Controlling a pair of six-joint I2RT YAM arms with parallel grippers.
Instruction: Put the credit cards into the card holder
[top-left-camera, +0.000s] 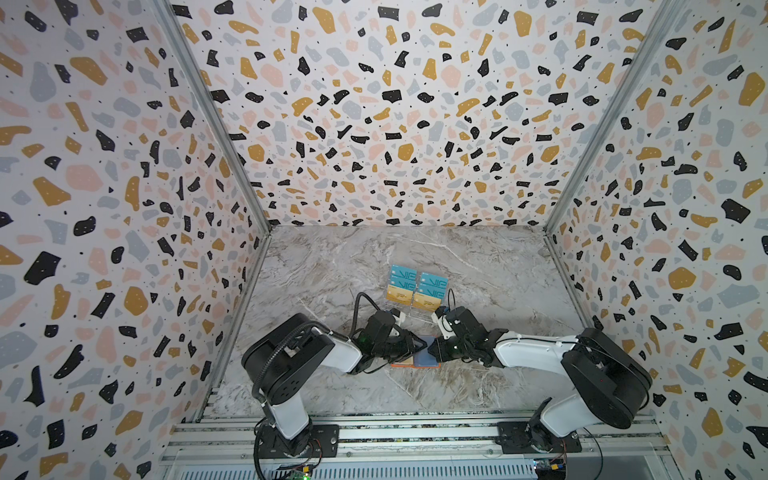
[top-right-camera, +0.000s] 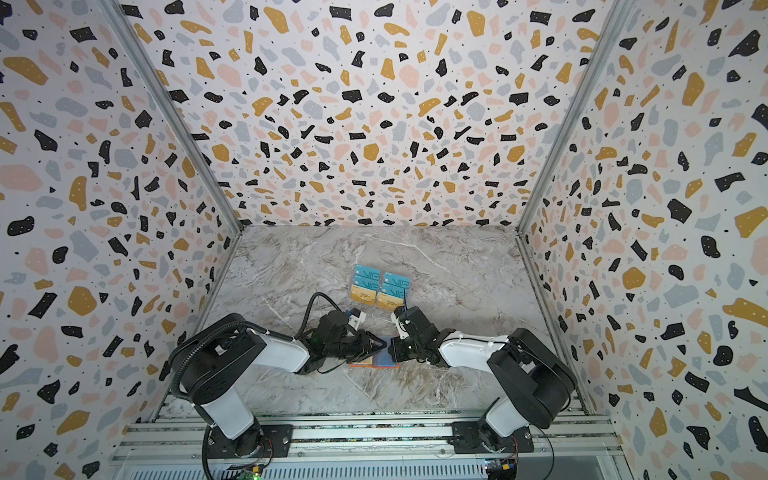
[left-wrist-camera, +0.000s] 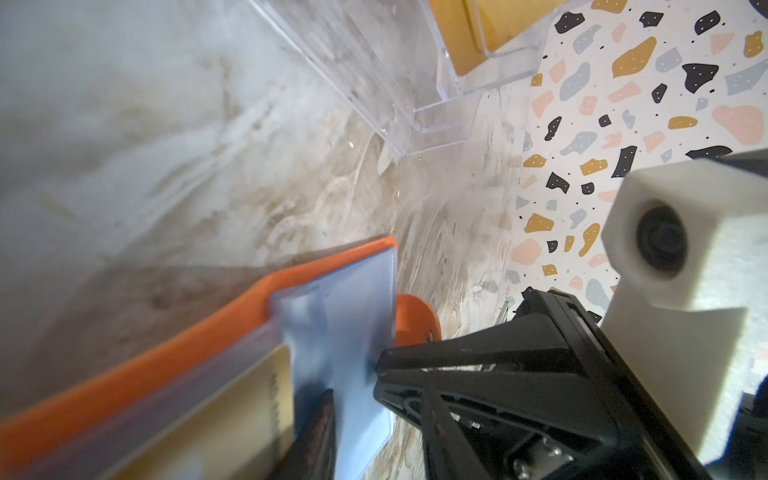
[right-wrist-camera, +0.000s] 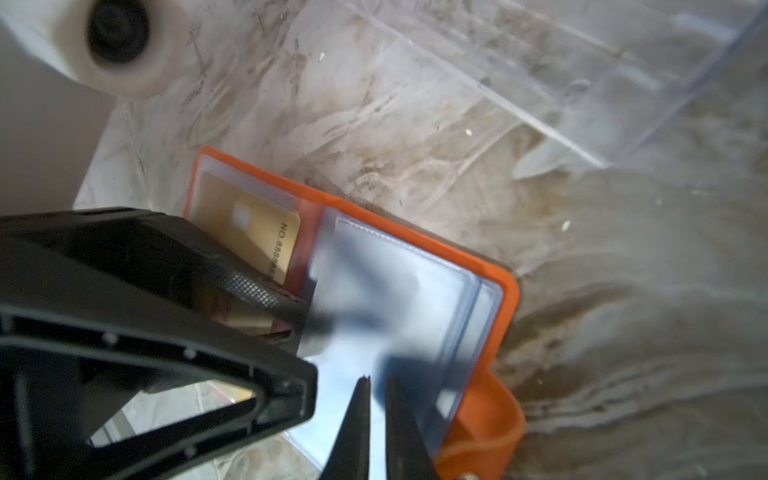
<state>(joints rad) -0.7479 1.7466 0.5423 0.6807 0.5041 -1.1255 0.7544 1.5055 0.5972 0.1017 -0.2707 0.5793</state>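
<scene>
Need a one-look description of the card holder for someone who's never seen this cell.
On the marble tabletop, look at the middle, where the left gripper and right gripper almost meet. The card holder lies open under them, between the arm bases and the clear stand of cards. Unlike the stand's teal and gold cards, it is an orange-edged wallet with bluish plastic sleeves.

- The card holder (top-left-camera: 426, 360) lies opened on the table (top-left-camera: 332, 270), toward the middle of its front edge.
- One card (right-wrist-camera: 257, 237) sits in its left half.
- The display stand (left-wrist-camera: 415, 116) stands just behind it, holding more cards (top-left-camera: 417, 286).
- My left gripper (top-right-camera: 380, 344) and right gripper (right-wrist-camera: 377, 384) meet above the card holder.
</scene>
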